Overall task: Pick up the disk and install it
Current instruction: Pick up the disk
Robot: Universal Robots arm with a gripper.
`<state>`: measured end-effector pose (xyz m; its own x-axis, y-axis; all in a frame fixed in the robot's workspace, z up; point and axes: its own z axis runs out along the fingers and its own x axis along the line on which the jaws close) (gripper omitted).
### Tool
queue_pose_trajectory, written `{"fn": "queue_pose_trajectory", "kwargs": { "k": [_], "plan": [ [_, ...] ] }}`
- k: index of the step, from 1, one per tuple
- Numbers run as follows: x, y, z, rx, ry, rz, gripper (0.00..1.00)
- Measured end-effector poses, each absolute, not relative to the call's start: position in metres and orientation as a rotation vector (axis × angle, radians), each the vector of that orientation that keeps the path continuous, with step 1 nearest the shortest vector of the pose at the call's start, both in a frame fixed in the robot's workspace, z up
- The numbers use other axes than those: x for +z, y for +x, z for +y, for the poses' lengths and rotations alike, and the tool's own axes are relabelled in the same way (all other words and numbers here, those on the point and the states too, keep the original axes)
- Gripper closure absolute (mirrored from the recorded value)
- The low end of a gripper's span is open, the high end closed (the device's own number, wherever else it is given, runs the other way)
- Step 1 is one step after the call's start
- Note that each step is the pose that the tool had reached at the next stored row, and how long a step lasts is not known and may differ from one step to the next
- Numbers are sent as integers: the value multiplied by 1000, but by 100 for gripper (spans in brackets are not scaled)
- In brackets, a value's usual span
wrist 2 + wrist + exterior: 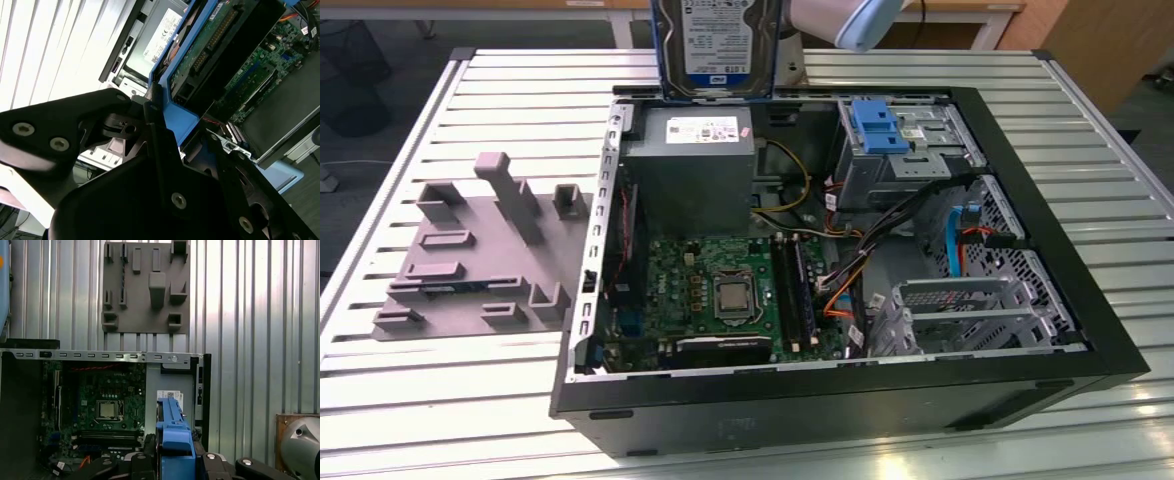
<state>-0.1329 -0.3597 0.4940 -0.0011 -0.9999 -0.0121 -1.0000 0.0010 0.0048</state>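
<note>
The disk (716, 45), a silver-grey drive with a white-and-blue label, hangs upright above the far edge of the open computer case (1067, 300), over the grey power supply box (687, 170). In the second wrist view my gripper (156, 112) is shut on the disk's blue side rail (182, 117), and the drive's green circuit side (210, 45) faces the camera. The first wrist view looks down past the blue rail (175, 432), clamped between the black fingers (142, 462), into the case.
Inside the case lie the motherboard (720, 290), cables, a bare blue bracket (874, 125) in the drive bay and a metal cage (961, 315). A grey fixture plate (480, 250) sits on the slatted table (1121, 130) at the exterior view's left.
</note>
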Motion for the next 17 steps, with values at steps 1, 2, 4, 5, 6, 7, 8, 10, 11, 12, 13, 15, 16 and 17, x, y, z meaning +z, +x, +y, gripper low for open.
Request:
{"fn": "queue_pose_trajectory", "kwargs": {
  "k": [1,2,4,5,6,7,8,10,11,12,13,15,16,17],
  "plan": [
    [494,-132,-360,19,-2217,2219,64],
    [494,-131,-360,19,-2217,2219,64],
    [494,-131,-360,19,-2216,2219,64],
    [494,-130,-360,19,-2216,2219,64],
    [494,-130,-360,19,-2216,2219,64],
    [494,-130,-360,19,-2217,2219,64],
    [494,-130,-360,19,-2217,2219,64],
    [494,-130,-360,19,-2217,2219,64],
    [494,-130,-360,19,-2217,2219,64],
    [494,-130,-361,19,-2217,2219,64],
    [494,-130,-361,19,-2217,2219,64],
    [494,-130,-362,19,-2217,2219,64],
    [494,-130,-363,19,-2217,2219,64],
    [494,-130,-364,19,-2217,2219,64]
  ]
}}
